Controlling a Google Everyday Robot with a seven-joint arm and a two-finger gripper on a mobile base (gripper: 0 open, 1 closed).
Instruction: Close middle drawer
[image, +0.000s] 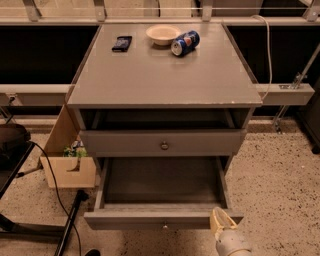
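Standing pulled far out of the grey desk (160, 75), the middle drawer (160, 182) shows you its bare grey floor. Its low flat front lies at the 6 o'clock side of the scene, with a small round knob (164, 226) at centre.

Your tool (221, 224) sits at about 5 o'clock, cream-coloured, at the right end of that drawer front, on a pale arm (232, 245) rising from the bottom edge. The tool is together; whether it is touching the front you cannot tell.

Above the open drawer, the taller-fronted drawer (125, 142) with its own knob (164, 145) stands a little way out of the frame, a dark gap showing over it.

On the desk top, towards 12 o'clock, a cream bowl (162, 34) stands just beside a blue can (185, 43) lying on its side. A small dark flat object (122, 43) lies apart from them at 11 o'clock.

At 9 o'clock, on the speckled floor (280, 190), a wooden box (70, 170) sits against the desk's left side, and a black cable (50, 180) runs past it.
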